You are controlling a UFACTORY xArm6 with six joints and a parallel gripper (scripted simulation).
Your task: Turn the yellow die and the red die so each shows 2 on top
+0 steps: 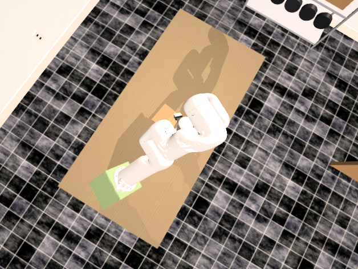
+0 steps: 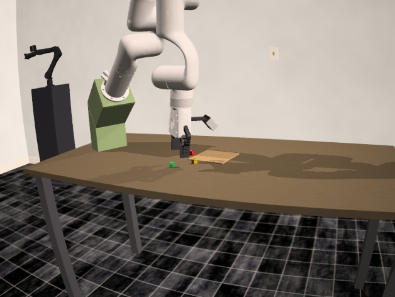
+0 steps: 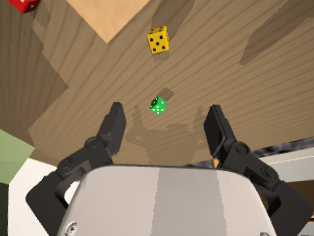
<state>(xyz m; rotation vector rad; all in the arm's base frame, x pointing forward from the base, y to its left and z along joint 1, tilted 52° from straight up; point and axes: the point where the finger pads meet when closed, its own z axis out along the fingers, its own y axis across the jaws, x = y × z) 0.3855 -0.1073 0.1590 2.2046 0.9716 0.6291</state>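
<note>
The yellow die (image 3: 158, 40) lies on the bare table just off the tan mat's corner (image 3: 107, 15); it also shows in the exterior view (image 2: 194, 161). The red die (image 2: 192, 152) lies beside the mat's near-left edge and is cut off at the top left of the wrist view (image 3: 23, 4). The green die (image 3: 158, 105) lies on the table apart from the mat (image 2: 214, 156), and also shows in the exterior view (image 2: 172, 164). My gripper (image 3: 165, 113) (image 2: 180, 150) is open and empty, low over the table, close to the green die. In the top view the arm hides the dice.
The arm's green base block (image 2: 109, 114) stands at the table's left end. A dark cabinet with a small black arm (image 2: 52, 111) stands behind the table. The table's long edge (image 3: 280, 145) is near in the wrist view.
</note>
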